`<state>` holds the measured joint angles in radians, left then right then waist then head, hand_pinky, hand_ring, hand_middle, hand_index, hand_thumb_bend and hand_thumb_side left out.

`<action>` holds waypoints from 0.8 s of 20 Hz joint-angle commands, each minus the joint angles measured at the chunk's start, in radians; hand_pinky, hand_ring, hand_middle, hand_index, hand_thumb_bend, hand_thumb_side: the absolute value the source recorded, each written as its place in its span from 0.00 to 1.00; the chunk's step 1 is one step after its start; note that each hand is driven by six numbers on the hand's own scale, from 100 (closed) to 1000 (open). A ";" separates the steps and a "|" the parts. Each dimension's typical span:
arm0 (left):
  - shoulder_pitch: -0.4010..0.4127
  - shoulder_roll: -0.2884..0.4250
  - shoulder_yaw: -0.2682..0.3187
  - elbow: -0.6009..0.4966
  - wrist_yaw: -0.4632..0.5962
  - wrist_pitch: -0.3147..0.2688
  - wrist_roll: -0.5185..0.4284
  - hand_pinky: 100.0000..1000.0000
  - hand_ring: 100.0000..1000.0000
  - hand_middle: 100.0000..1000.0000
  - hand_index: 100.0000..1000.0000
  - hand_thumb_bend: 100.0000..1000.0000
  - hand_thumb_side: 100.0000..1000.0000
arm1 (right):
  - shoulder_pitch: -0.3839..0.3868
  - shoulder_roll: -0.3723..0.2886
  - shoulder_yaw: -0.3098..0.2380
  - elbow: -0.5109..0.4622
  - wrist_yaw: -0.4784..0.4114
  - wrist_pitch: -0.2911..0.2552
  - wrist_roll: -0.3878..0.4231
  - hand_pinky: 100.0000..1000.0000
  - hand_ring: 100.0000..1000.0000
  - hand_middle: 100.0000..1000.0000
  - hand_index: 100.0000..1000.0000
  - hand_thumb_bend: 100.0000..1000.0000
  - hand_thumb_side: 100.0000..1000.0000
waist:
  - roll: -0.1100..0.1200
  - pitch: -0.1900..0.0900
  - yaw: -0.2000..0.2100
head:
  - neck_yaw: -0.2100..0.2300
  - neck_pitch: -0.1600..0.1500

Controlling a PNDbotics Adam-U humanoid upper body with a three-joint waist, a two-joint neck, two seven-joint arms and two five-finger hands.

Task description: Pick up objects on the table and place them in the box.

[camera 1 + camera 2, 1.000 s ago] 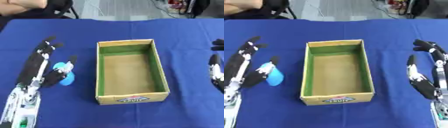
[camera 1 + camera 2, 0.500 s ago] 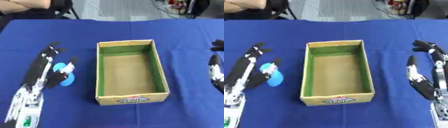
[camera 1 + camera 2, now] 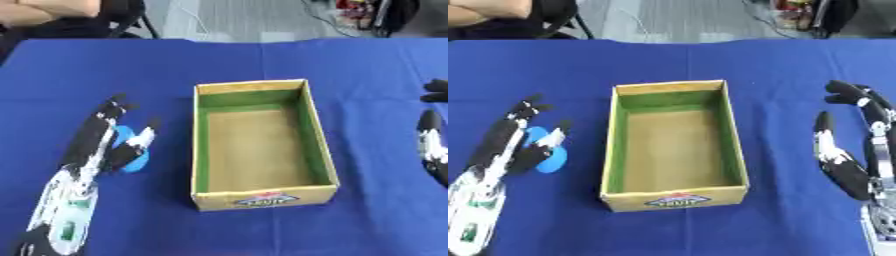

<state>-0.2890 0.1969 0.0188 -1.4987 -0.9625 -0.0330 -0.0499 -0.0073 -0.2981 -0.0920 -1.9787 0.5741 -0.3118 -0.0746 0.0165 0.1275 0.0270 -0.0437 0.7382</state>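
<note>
Blue object (image 3: 546, 159): one item, light blue, rounded; its form is hard to make out beyond colour and a roughly oval outline. Lies on the blue table cover (image 3: 262, 60) at about nine o'clock from the box, near its left wall but apart from it. Partly covered by the left hand.

Box (image 3: 261, 197): open cardboard carton, long axis running twelve to six o'clock, standing at the centre of the view. Inner walls green, floor plain brown, nothing visible inside. A small printed label shows on the near outer wall at six o'clock.

Left hand (image 3: 98, 145): enters from about seven o'clock, black with white and silver parts. Fingers long and nearly straight, pointing toward twelve o'clock, thumb set out to the box side. The blue object sits in the gap between fingers and thumb; the thumb lies across its middle. Whether the hand actually touches it is probably yes, but the views do not settle it. No curl round the object is seen.

Right hand (image 3: 846, 165): at three to four o'clock from the box, well apart from it. Fingers spread and relaxed, pointing up toward twelve o'clock, holding nothing; seen best in the right eye view, cut by the frame edge in the left eye view.
</note>
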 commanded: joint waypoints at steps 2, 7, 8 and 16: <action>-0.031 0.033 0.018 0.026 -0.016 0.011 -0.016 1.00 1.00 1.00 0.87 0.35 1.00 | 0.001 -0.011 -0.006 -0.021 -0.003 0.002 -0.001 0.81 0.65 0.70 0.85 0.02 0.60 | -0.002 -0.013 -0.001 | -0.005 -0.011; -0.028 0.048 0.037 -0.012 -0.058 0.031 -0.060 1.00 1.00 1.00 0.86 0.31 0.95 | 0.001 -0.011 -0.007 -0.021 -0.002 0.002 -0.002 0.81 0.65 0.70 0.85 0.02 0.60 | -0.002 -0.012 -0.001 | -0.008 -0.010; -0.024 0.052 0.039 -0.031 -0.065 0.034 -0.073 0.99 1.00 1.00 0.86 0.31 0.95 | 0.001 -0.011 -0.007 -0.021 -0.002 0.002 -0.002 0.81 0.65 0.70 0.85 0.02 0.60 | -0.002 -0.012 -0.002 | -0.008 -0.010; 0.010 0.198 0.004 -0.107 -0.044 0.016 -0.154 0.92 1.00 0.97 0.92 0.36 0.92 | -0.001 -0.017 -0.004 -0.021 -0.002 0.001 0.001 0.81 0.65 0.70 0.85 0.02 0.60 | 0.006 -0.014 -0.014 | -0.006 -0.017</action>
<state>-0.2745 0.3503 0.0270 -1.5851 -1.0144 -0.0129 -0.1942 -0.0071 -0.2982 -0.0921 -1.9787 0.5741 -0.3120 -0.0745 0.0229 0.1274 0.0136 -0.0438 0.7369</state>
